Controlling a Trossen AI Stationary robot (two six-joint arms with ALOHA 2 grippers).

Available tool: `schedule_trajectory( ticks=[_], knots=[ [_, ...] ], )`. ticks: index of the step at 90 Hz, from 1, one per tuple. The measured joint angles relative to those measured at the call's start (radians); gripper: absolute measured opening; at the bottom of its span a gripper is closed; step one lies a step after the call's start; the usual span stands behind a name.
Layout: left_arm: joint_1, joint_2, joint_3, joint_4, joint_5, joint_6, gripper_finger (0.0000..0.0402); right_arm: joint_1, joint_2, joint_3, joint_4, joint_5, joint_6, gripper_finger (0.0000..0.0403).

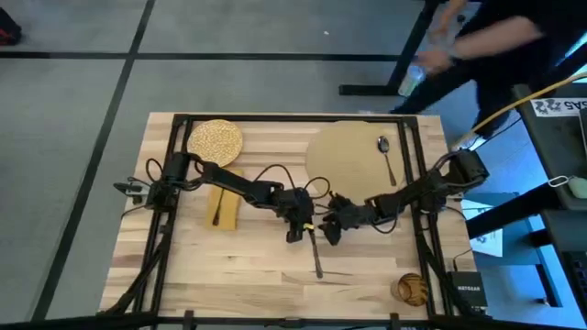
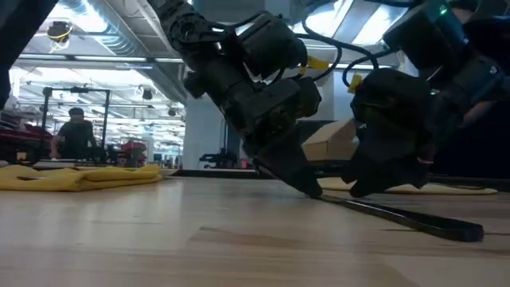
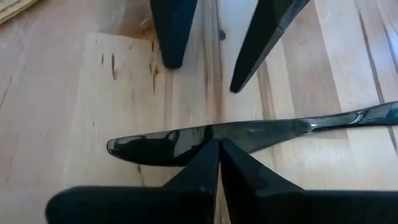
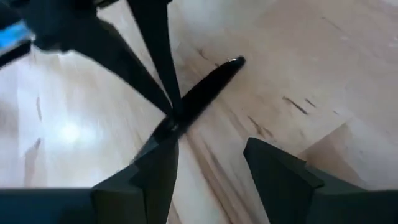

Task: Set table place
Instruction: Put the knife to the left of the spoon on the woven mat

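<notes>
A dark knife (image 1: 315, 257) lies flat on the light-wood table (image 1: 229, 275), near its middle. My left gripper (image 1: 300, 231) is shut, with its tips on the knife's far part. My right gripper (image 1: 330, 231) stands open just to the right of it. In the left wrist view its fingers (image 3: 175, 59) end short of the knife (image 3: 280, 130). The round tan place mat (image 1: 344, 170) lies flat at the far right with a spoon (image 1: 387, 158) on it. My left gripper rests its shut fingertips (image 3: 208, 155) on the knife's broad blade part (image 3: 186, 140), about a third of the way in from the rounded end. The fingers slant down from the table's left and lie across the knife. The knife stays flat on the wood.
A speckled round plate (image 1: 215, 142) sits at the far left, and a mustard napkin (image 1: 223, 209) lies before it. An amber glass (image 1: 411, 290) stands at the near right corner. A person (image 1: 495, 37) moves beyond the table's far right.
</notes>
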Motion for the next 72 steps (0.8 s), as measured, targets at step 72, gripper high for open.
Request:
schedule_trajectory(
  ticks=[72],
  knots=[
    [0.0,0.011,-0.002,0.02,-0.001,0.019,0.0,-0.116,0.115,0.008,0.159,-0.151,0.011,0.0188]
  ],
)
